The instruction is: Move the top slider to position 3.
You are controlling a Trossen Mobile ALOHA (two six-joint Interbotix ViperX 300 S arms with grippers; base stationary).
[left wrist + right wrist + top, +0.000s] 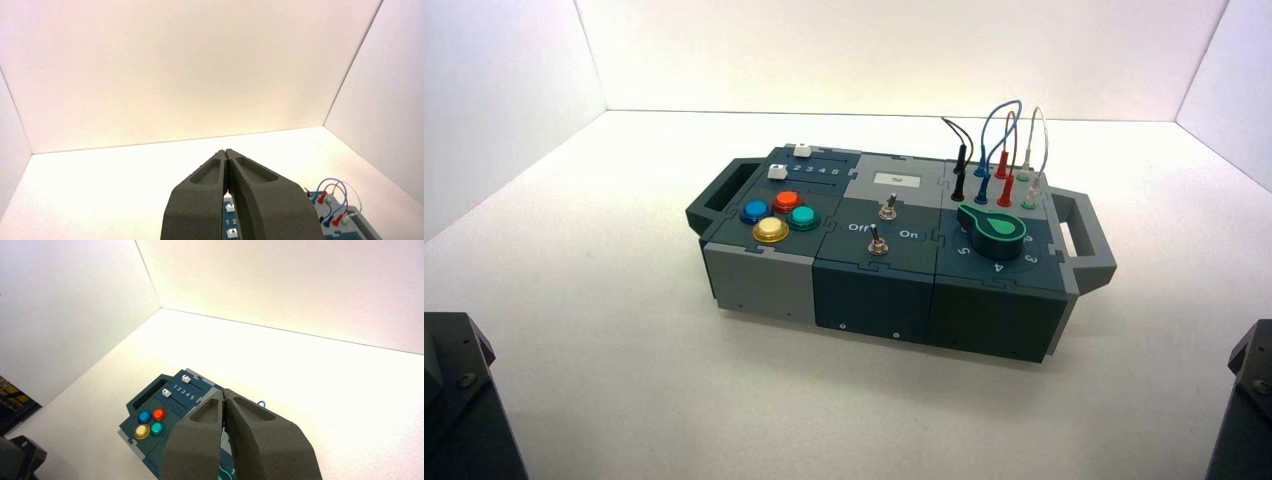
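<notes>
The top slider [802,151] is a small white knob on the far track at the box's left end, and shows again in the right wrist view [185,378]. There it sits at the end of its track beside the digit 1. Position 3 [183,392] is the middle digit of the printed 1 2 3 4 5 row between the two tracks. A twin white knob [776,171] sits on the nearer track. My left gripper [226,151] is shut and empty, held back from the box. My right gripper [224,391] is also shut and empty, held back from the box.
Blue, red, yellow and teal round buttons [776,215] lie in front of the sliders. Two toggle switches [882,225], a green dial knob [994,225] and upright plugged wires [999,160] fill the middle and right. Handles jut from both ends. My arms rest at the near corners [454,390] [1249,400].
</notes>
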